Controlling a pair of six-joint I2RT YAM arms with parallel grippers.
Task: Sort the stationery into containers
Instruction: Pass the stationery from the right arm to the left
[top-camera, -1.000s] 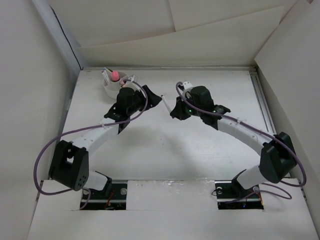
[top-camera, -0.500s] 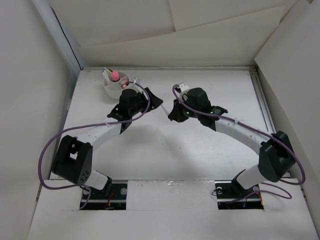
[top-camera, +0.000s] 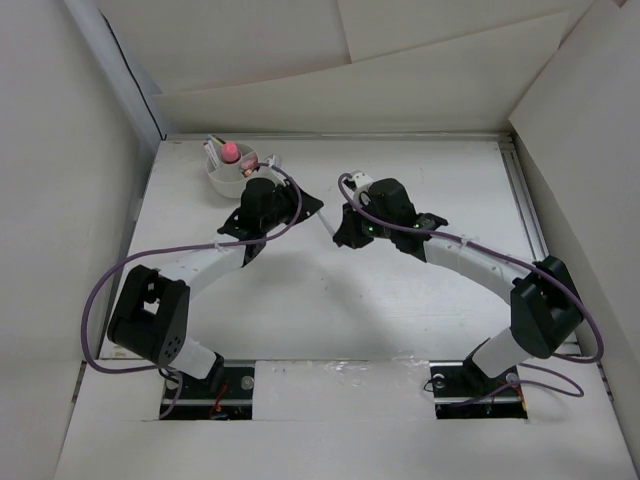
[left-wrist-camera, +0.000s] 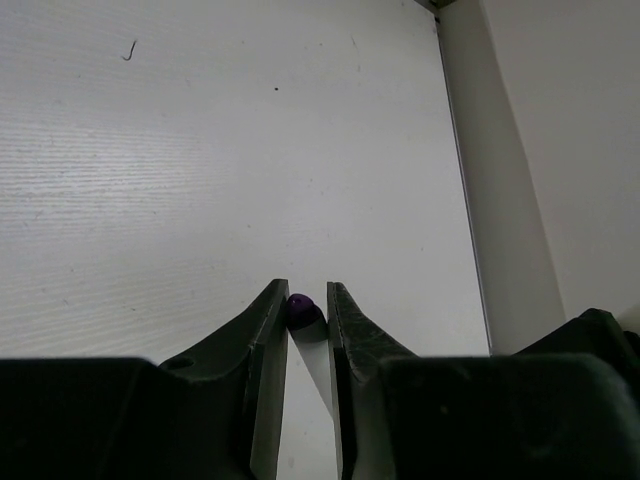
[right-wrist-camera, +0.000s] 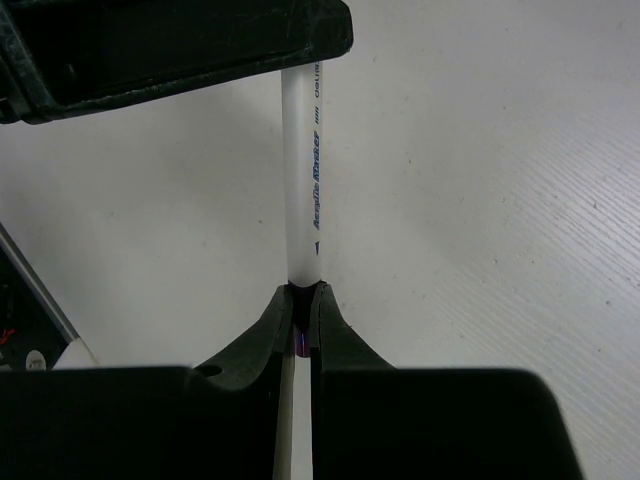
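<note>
The white marker bridges our two tools. Our right tool, almost closed, pinches one end; our left tool, narrowly parted, clasps its purple tip.

Centre of the table was shut off: left gripper and right gripper stood tip to tip, the white marker bridging them like a bar. Left arm and right arm arched in from the near edge. White cup crowded the far-left corner, near the left wrist. The right side lay open, up to the cardboard walls.
</note>
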